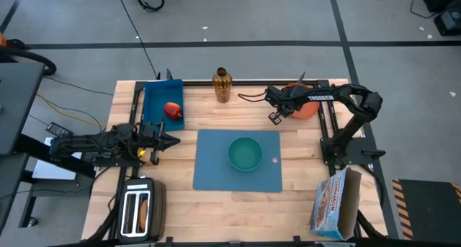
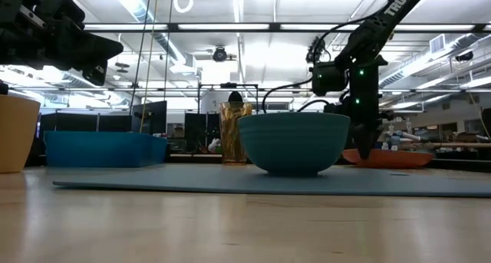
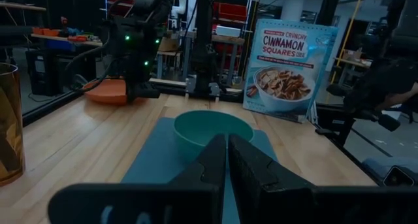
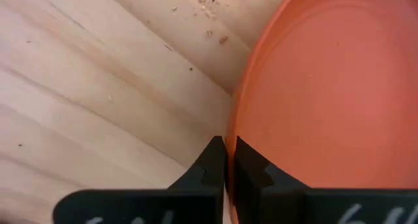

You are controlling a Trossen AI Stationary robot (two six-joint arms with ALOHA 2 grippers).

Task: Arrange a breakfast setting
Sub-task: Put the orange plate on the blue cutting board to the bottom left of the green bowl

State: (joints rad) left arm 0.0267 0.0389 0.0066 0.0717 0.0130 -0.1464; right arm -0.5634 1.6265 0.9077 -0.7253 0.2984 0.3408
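Note:
A teal bowl stands on the blue placemat at mid table. The orange plate lies flat at the far right. My right gripper points down at the plate's left rim, shut on it. My left gripper is shut and empty above the table left of the placemat, pointing toward the bowl. A small orange cup stands under the left arm. A red apple lies in the blue bin. I see no spoon. My right gripper pinches the orange plate's rim at the plate's left edge between its two fingers, one finger over the plate's inside and one outside it. The fingers come from above, pointing down. The plate lies on the table.
An amber bottle stands at the far edge. A silver toaster with something brown in a slot stands at the near left. A cereal box stands at the near right. Bare wood lies right of the placemat.

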